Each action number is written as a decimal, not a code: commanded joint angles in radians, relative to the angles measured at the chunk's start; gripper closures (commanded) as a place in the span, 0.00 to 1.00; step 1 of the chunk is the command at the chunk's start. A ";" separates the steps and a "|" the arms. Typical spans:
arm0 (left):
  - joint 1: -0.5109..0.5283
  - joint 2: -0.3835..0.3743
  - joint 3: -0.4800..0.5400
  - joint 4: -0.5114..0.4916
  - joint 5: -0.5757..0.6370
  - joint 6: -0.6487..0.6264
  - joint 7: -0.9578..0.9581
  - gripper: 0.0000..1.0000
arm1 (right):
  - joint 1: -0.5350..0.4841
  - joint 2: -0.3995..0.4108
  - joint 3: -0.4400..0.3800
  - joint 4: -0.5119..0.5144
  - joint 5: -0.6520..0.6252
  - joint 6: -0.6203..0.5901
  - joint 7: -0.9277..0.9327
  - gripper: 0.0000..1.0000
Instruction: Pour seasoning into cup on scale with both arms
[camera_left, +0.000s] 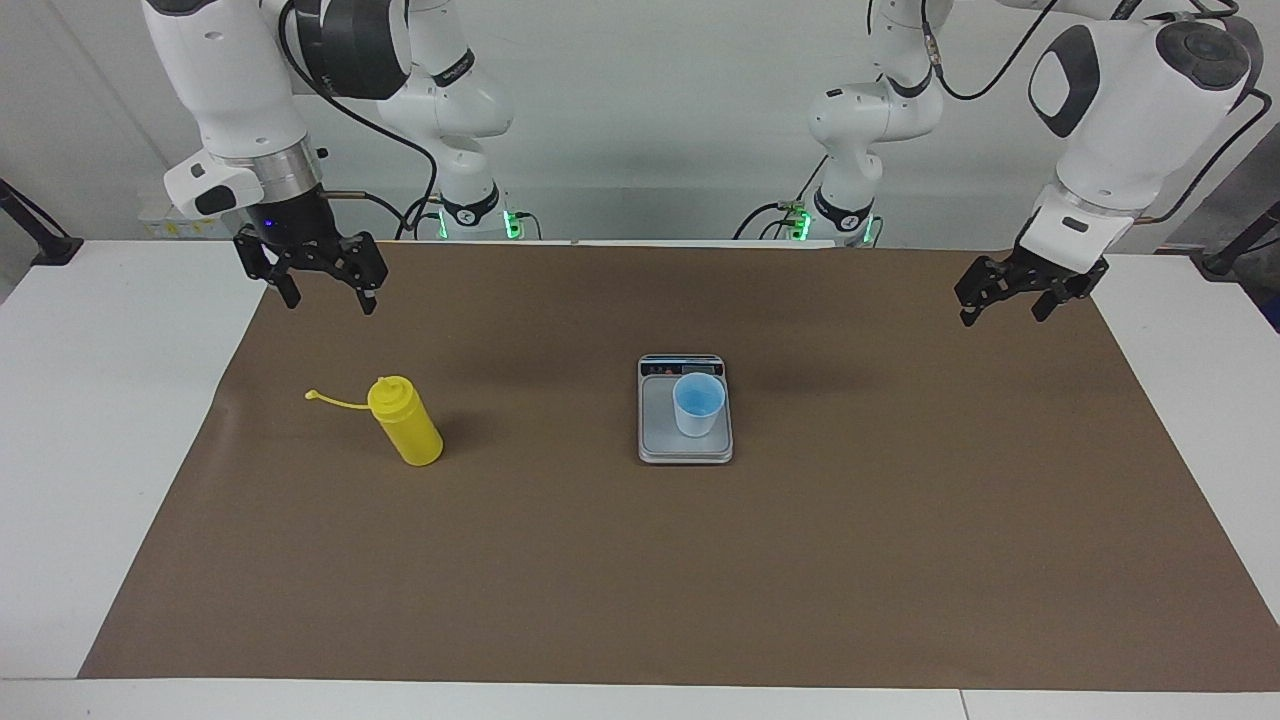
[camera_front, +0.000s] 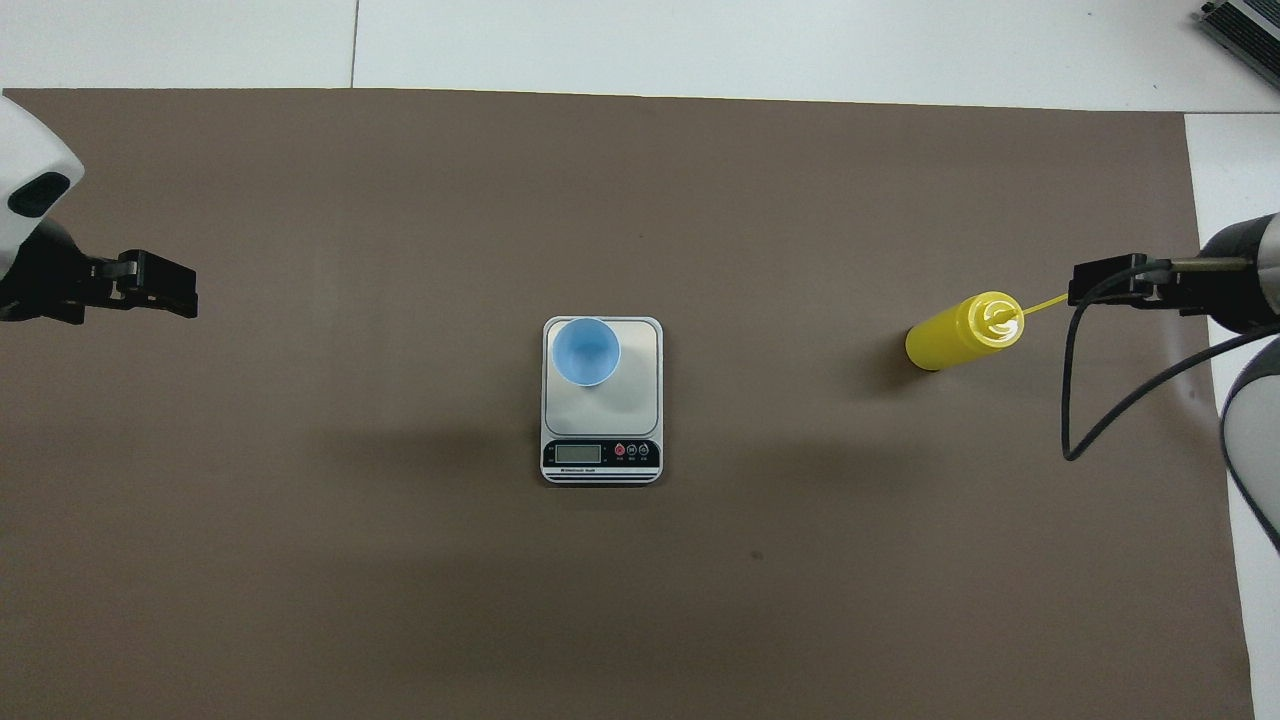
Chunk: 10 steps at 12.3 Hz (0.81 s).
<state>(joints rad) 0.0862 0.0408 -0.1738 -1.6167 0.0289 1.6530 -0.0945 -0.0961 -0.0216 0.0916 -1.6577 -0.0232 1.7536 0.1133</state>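
Note:
The yellow seasoning bottle (camera_left: 405, 425) (camera_front: 960, 332) stands upright on the brown mat toward the right arm's end of the table, its thin tethered cap (camera_left: 312, 396) hanging out sideways. The light-blue cup (camera_left: 698, 405) (camera_front: 585, 350) stands on the silver-grey scale (camera_left: 657, 428) (camera_front: 605, 410) at the table's middle, the display strip toward the robots. My right gripper (camera_left: 330, 300) (camera_front: 1110, 285) hangs open in the air over the mat by the bottle's cap tether, holding nothing. My left gripper (camera_left: 1003, 314) (camera_front: 160, 297) waits open over the mat's edge at the left arm's end.
A brown mat (camera_left: 640, 560) covers most of the white table (camera_left: 90, 420). A black cable (camera_front: 1075, 400) loops down from the right arm's wrist. A grey device (camera_front: 1240, 25) lies at the table's corner farthest from the robots, at the right arm's end.

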 joint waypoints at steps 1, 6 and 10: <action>0.006 -0.028 0.000 -0.034 0.011 0.005 0.009 0.00 | 0.001 0.051 0.011 0.095 -0.008 -0.074 0.039 0.00; 0.006 -0.028 0.000 -0.034 0.011 0.005 0.009 0.00 | 0.001 0.003 0.016 0.072 -0.006 -0.151 0.037 0.00; 0.006 -0.028 0.000 -0.034 0.011 0.005 0.009 0.00 | 0.001 -0.008 0.016 0.053 -0.007 -0.154 0.036 0.00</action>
<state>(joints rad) 0.0862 0.0408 -0.1738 -1.6167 0.0289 1.6530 -0.0945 -0.0932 -0.0121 0.0979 -1.5874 -0.0231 1.6061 0.1278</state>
